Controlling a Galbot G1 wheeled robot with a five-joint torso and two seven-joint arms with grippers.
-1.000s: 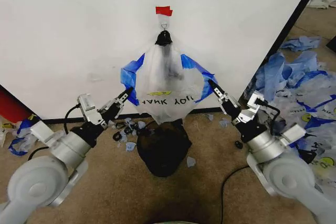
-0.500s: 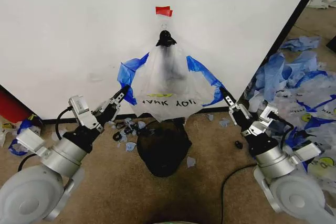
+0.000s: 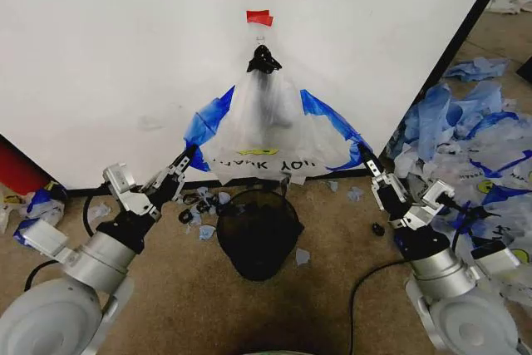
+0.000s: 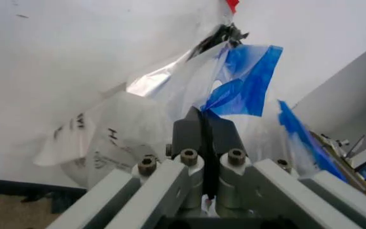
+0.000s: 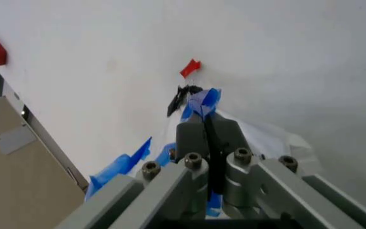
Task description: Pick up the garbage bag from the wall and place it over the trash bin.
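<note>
My left tool (image 3: 184,161): jaws clamped on the blue handle of the garbage bag (image 3: 268,135). Bag: thin translucent plastic, stretched fan-wide, apex hooked on the white wall (image 3: 125,56), above the round black mesh trash bin (image 3: 257,233). My right tool (image 3: 367,165): clamped on the opposite blue handle.

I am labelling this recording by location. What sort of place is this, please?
Probably an indoor robot test area, not a home: a plain white wall panel with a red tape patch, brown carpet, and many discarded blue-and-white plastic bags beside it.
</note>
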